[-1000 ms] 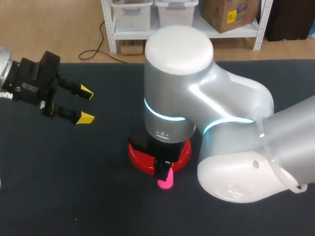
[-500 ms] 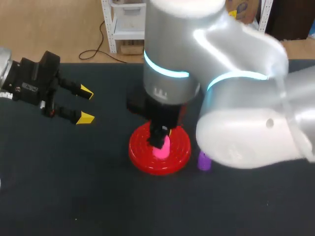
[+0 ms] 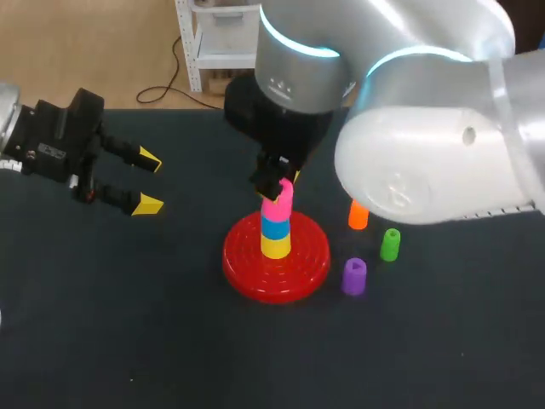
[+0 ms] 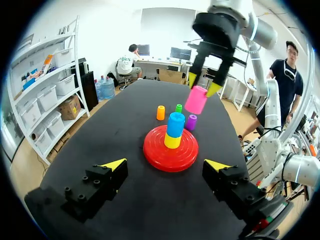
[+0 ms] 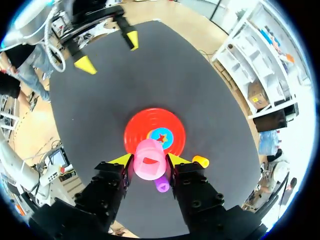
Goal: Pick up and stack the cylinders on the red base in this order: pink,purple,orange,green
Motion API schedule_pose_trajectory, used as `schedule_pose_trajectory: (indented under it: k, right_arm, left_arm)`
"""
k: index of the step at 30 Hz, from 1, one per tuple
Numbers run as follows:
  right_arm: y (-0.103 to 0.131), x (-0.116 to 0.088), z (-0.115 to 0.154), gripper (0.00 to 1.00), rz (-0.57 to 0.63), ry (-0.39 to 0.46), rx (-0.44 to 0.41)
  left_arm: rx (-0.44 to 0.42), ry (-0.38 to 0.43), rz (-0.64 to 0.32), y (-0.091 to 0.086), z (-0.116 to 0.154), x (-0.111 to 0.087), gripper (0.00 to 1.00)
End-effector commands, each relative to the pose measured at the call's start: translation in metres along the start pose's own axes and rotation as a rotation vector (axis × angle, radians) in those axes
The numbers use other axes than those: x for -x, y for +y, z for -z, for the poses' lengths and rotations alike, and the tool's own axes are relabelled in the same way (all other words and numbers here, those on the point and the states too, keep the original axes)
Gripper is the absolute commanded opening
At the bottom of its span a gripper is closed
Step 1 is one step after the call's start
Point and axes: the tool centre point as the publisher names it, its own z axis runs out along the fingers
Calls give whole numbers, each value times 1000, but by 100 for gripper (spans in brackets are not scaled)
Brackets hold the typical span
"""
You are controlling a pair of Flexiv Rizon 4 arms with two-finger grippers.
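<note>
The red base (image 3: 243,264) carries a yellow cylinder (image 3: 275,246) with a blue one (image 3: 275,227) on top. My right gripper (image 3: 277,182) is shut on the pink cylinder (image 3: 278,203) and holds it in the air just above the stack. In the left wrist view the pink cylinder (image 4: 196,99) hangs a little past and above the blue one (image 4: 175,124). In the right wrist view it (image 5: 149,167) sits between my fingers, with the base (image 5: 140,131) ahead. The orange (image 3: 358,215), green (image 3: 390,244) and purple (image 3: 353,277) cylinders stand right of the base. My left gripper (image 3: 145,181) is open and holds nothing, far to the left.
My right arm's large grey and white body (image 3: 426,128) hangs over the table's back right, above the loose cylinders. The dark table (image 3: 128,341) stretches out in front of and to the left of the base.
My right arm rose and carried the pink cylinder from the table in front of the base to above the stack. Its body lifted, uncovering the stack and the three loose cylinders. The left arm kept still.
</note>
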Motion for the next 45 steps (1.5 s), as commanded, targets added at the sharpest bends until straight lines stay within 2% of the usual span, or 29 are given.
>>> schedule_pose_trajectory:
  k: [1,7,19,27,37,45]
  right_arm:
    - [-11,13,-13,0,-15,21,1]
    - [-18,22,-24,0,-33,38,0]
    - [-17,29,-31,0,-33,56,5]
    - [-16,19,-24,0,-33,53,9]
    - [-17,14,-29,0,-42,63,13]
    - [-14,13,-47,0,-47,87,22]
  left_arm:
    - [1,-4,-3,0,0,-1,100]
    - [1,-4,-3,0,0,-1,100]
    - [1,-4,-3,0,0,-1,100]
    - [1,-4,-3,0,0,-1,100]
    - [1,-4,-3,0,0,-1,100]
    - [1,-4,-3,0,0,-1,100]
